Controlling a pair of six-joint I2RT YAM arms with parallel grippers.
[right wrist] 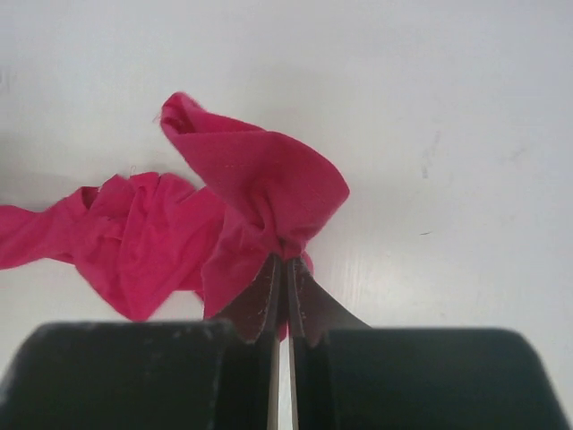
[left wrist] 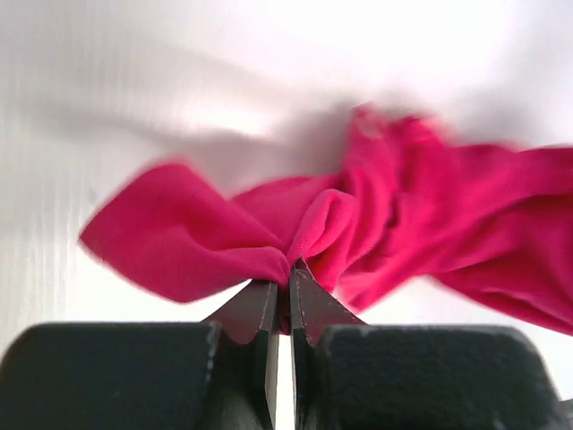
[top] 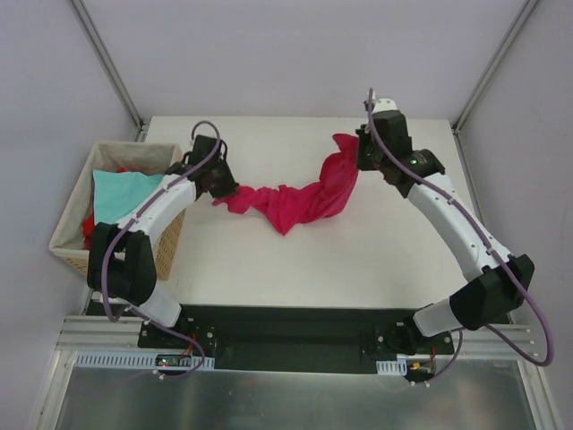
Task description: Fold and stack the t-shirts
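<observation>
A crimson-magenta t-shirt hangs bunched and stretched between both grippers over the white table. My left gripper is shut on its left end; in the left wrist view the cloth is pinched between the fingertips of that gripper. My right gripper is shut on the shirt's right end, where folds bunch above the closed gripper. A light teal t-shirt lies in the basket, with a red one under it.
The woven wicker basket stands off the table's left edge, close to the left arm. Metal frame posts rise at the back corners. The arm bases sit on a black plate at the near edge.
</observation>
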